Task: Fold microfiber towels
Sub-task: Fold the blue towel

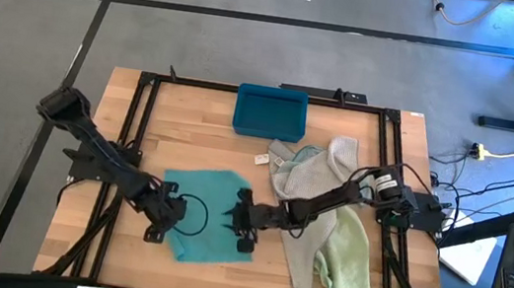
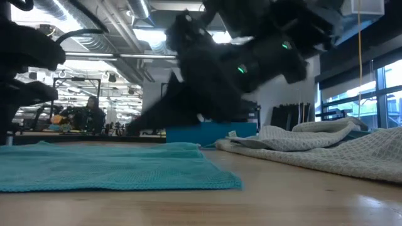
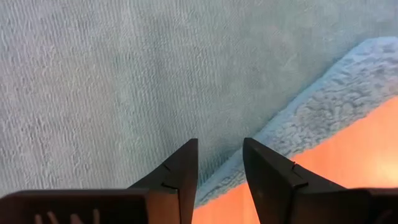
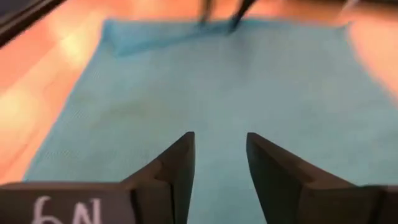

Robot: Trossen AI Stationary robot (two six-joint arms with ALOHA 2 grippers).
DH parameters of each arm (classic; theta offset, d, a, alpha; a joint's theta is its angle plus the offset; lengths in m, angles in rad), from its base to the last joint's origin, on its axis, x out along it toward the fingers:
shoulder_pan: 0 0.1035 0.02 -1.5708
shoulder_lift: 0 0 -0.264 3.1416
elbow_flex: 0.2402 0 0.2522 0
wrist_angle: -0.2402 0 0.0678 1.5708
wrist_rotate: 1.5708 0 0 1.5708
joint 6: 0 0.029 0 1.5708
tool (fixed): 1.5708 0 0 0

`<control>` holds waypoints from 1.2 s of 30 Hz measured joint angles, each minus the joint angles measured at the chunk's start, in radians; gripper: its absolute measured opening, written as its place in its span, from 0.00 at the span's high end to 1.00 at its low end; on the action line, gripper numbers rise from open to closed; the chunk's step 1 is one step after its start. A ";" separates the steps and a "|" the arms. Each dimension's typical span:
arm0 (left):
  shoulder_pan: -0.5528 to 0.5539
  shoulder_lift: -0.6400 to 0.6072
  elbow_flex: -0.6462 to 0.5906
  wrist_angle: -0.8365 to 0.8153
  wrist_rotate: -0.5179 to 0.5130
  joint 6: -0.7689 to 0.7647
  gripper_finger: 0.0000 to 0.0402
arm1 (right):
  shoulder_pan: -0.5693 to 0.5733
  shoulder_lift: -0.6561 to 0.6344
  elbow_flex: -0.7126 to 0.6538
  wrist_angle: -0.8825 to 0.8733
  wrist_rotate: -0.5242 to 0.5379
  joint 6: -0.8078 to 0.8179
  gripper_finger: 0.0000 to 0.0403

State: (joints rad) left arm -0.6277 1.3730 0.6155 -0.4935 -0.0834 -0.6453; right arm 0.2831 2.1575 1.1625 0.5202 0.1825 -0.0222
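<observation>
The teal towel (image 1: 205,213) lies flat on the wooden table (image 1: 137,148), in the middle of its front half. It is turned a little, so its edges are not parallel with the table edges; its longer side runs roughly from front to back. The left gripper (image 1: 159,223) is over the towel's left edge, and its fingers (image 3: 180,174) stand apart with nothing between them (the towel's fluffy border shows just beyond the tips). The right gripper (image 1: 244,224) is over the towel's right edge, its fingers (image 4: 177,165) also spread and empty. The other towels (image 1: 317,182) lie in a loose pile at the right, near the teal-blue bin (image 1: 270,112).
</observation>
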 joint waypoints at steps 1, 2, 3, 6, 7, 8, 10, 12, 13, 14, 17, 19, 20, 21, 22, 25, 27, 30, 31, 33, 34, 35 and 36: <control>0.000 -0.007 0.000 0.000 0.000 0.000 0.70 | -0.008 -0.001 0.003 0.006 0.001 -0.005 0.63; -0.001 -0.013 0.000 0.001 0.000 -0.001 0.70 | -0.016 0.000 0.005 0.003 0.002 -0.005 0.63; -0.001 -0.017 0.001 0.007 -0.001 -0.001 0.70 | -0.021 0.003 0.009 -0.005 -0.001 -0.004 0.63; -0.002 -0.027 0.001 0.036 -0.029 0.016 0.70 | -0.031 0.003 0.024 0.010 -0.024 0.006 0.63; -0.002 -0.028 0.001 0.068 -0.058 0.028 0.70 | -0.032 0.002 0.025 0.013 -0.024 0.011 0.63; -0.002 -0.027 0.001 0.103 -0.091 0.048 0.70 | -0.037 0.001 0.025 0.012 -0.024 0.011 0.63; -0.001 -0.027 0.001 0.212 -0.153 0.109 0.70 | -0.052 0.002 0.024 0.006 -0.023 0.009 0.63; -0.001 -0.027 0.003 0.316 -0.191 0.174 0.70 | -0.073 0.007 0.024 0.017 -0.020 0.010 0.63; -0.001 -0.027 0.003 0.355 -0.194 0.199 0.70 | -0.084 0.008 0.024 0.021 -0.020 0.014 0.63; -0.001 -0.027 0.003 0.378 -0.190 0.214 0.70 | -0.095 0.010 0.024 0.017 -0.020 0.018 0.63; -0.001 -0.024 0.003 0.384 -0.157 0.199 0.70 | -0.117 0.019 0.025 0.031 -0.020 0.018 0.63; -0.002 -0.012 0.002 0.371 -0.123 0.170 0.70 | -0.125 0.023 0.024 0.031 -0.023 0.018 0.63; -0.006 -0.002 0.000 0.374 -0.111 0.151 0.70 | -0.127 0.028 0.024 0.039 -0.027 0.019 0.63; -0.011 0.009 -0.003 0.381 -0.102 0.132 0.70 | -0.127 0.033 0.027 0.048 -0.030 0.020 0.63; -0.017 0.022 -0.006 0.383 -0.089 0.120 0.70 | -0.127 0.034 0.027 0.038 -0.032 0.020 0.63; -0.031 0.073 -0.007 0.381 -0.030 0.097 0.70 | -0.125 0.035 0.027 0.024 -0.034 0.021 0.63; -0.041 0.101 -0.007 0.381 0.010 0.076 0.70 | -0.125 0.035 0.027 0.016 -0.034 0.020 0.63; -0.048 0.124 -0.008 0.371 0.068 0.045 0.70 | -0.125 0.035 0.027 0.009 -0.034 0.021 0.63; -0.051 0.126 -0.008 0.373 0.087 0.033 0.70 | -0.127 0.035 0.027 0.000 -0.033 0.020 0.63; -0.056 0.126 -0.008 0.372 0.111 -0.001 0.70 | -0.132 0.035 0.027 -0.029 -0.016 0.017 0.63; -0.059 0.123 -0.008 0.370 0.119 -0.018 0.70 | -0.136 0.035 0.026 -0.040 -0.005 0.015 0.63; -0.063 0.119 -0.008 0.371 0.125 -0.034 0.70 | -0.141 0.035 0.026 -0.044 -0.002 0.013 0.63; -0.068 0.118 -0.008 0.373 0.131 -0.049 0.70 | -0.146 0.035 0.026 -0.045 -0.002 0.013 0.63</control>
State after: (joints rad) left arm -0.6956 1.4907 0.6079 -0.1204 0.0477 -0.6943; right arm 0.1373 2.1925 1.1889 0.4748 0.1802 -0.0093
